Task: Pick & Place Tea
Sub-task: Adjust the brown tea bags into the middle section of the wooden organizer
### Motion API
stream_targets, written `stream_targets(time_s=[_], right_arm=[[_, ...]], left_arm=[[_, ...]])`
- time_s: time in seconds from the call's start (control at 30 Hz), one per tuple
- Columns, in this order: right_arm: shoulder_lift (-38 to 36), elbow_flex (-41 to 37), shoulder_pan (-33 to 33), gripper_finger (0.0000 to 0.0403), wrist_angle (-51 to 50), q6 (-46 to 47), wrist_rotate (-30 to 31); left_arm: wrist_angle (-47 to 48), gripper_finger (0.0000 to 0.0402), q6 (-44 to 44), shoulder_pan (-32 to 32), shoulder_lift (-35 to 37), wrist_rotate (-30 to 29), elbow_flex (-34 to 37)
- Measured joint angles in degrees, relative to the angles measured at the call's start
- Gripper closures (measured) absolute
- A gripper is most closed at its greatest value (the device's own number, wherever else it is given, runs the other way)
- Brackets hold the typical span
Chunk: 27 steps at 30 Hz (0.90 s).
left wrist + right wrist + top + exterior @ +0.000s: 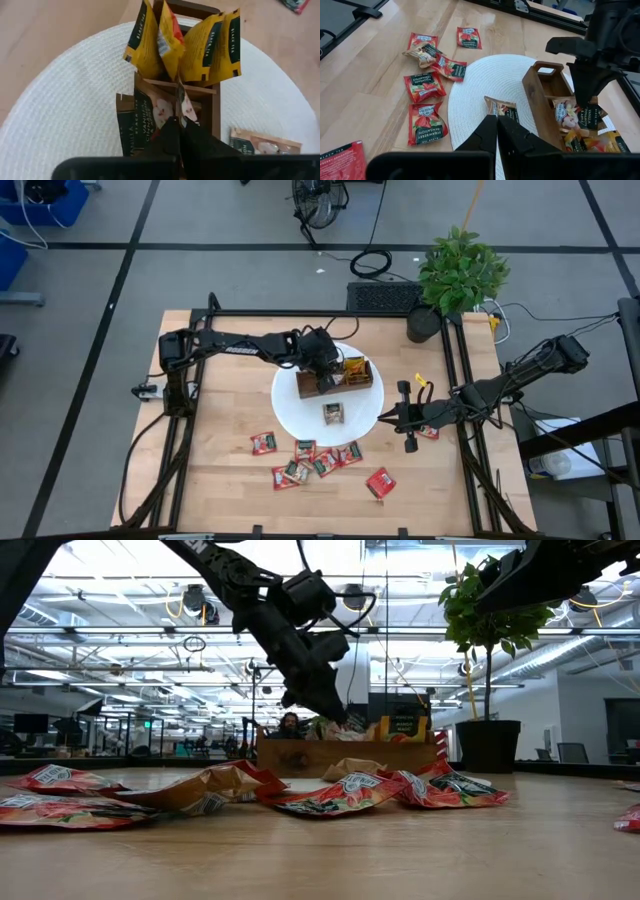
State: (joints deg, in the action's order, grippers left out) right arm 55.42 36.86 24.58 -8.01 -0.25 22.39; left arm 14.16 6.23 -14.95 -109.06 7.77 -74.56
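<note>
left hand (325, 377) pinched on a tan tea bag (150, 112) in the wooden tray (360, 383), right hand (388, 418) closed and empty over the bench (220, 440)

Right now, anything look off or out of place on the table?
Mostly sorting left undone. Red sachets lie scattered and overlapping on the bare table, one off alone. A tan sachet lies flat on the white mat outside the wooden tray. The left gripper is shut on a tan sachet sticking up crooked from the tray's middle compartment.
</note>
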Motion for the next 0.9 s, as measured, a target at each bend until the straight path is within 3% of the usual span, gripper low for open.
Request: stream_targets(time_s=[0.57, 0.9], right_arm=[[0.00, 0.00, 0.00, 0.0399, -0.18, 0.02, 0.00], [0.00, 0.00, 0.00, 0.0399, -0.15, 0.02, 0.00]], left_arm=[[-0.31, 0.0400, 0.36, 5.66, 0.16, -9.00, 0.00], [2.21, 0.0401, 0.29, 7.00, 4.07, -16.61, 0.04]])
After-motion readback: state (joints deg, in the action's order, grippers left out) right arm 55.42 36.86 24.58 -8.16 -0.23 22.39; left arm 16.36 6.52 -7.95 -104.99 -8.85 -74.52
